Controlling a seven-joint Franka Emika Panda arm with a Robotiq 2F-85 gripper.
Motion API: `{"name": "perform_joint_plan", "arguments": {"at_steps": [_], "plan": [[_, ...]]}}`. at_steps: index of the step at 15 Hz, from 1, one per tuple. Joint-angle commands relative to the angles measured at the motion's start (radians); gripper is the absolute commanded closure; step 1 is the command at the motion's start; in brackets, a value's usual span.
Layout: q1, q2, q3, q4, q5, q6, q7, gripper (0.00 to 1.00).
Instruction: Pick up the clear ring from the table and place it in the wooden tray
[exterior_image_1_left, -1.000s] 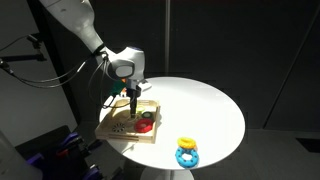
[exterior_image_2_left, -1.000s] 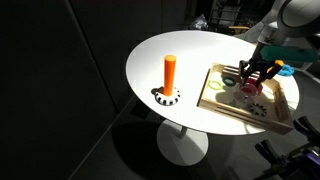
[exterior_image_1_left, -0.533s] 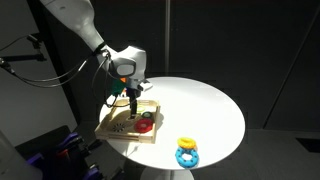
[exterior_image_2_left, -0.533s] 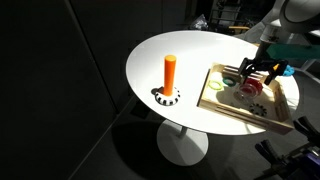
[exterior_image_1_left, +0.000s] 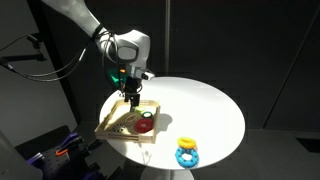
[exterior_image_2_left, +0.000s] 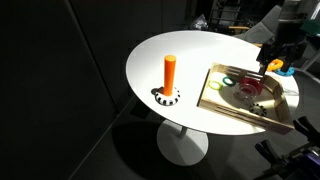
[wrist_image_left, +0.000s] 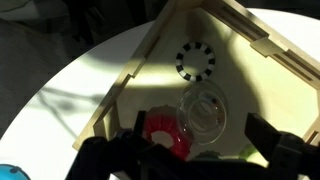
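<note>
Table (exterior_image_1_left: 205, 105), round and white, fills the middle of both exterior views. Wooden tray (exterior_image_1_left: 110, 117) sits at its near edge, left of centre in frame. Above it the gripper (exterior_image_1_left: 131, 96) has lifted well clear of the tray; a second ago its tips were down among the rings.

Wrist view: fingers (wrist_image_left: 105, 160) spread wide toward the lower corners, nothing between them. Red ring (wrist_image_left: 160, 132) lies in the tray at lower centre. The clear ring (wrist_image_left: 203, 110) lies just to its right, partly on top of its edge.

Judgement: ring let go inside the tray, placing looks done, only the retreat left.

Hard to make out:
- the clear ring is faint in the first exterior view
- its edge against the red ring is blurred
- the tray's right corner is cut off in the wrist view
</note>
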Motion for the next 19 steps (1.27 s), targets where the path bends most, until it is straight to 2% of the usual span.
{"name": "perform_joint_plan", "arguments": {"at_steps": [1, 5, 8, 14, 19], "plan": [[-0.023, -0.095, 0.001, 0.011, -0.080, -0.122, -0.042, 0.00], [-0.036, -0.179, 0.004, 0.033, -0.166, -0.214, -0.024, 0.00], [-0.047, -0.240, 0.004, 0.045, -0.176, -0.252, -0.024, 0.00], [-0.062, -0.324, 0.006, 0.056, -0.167, -0.274, -0.030, 0.00], [-0.061, -0.313, 0.011, 0.041, -0.157, -0.249, -0.024, 0.00]]}}
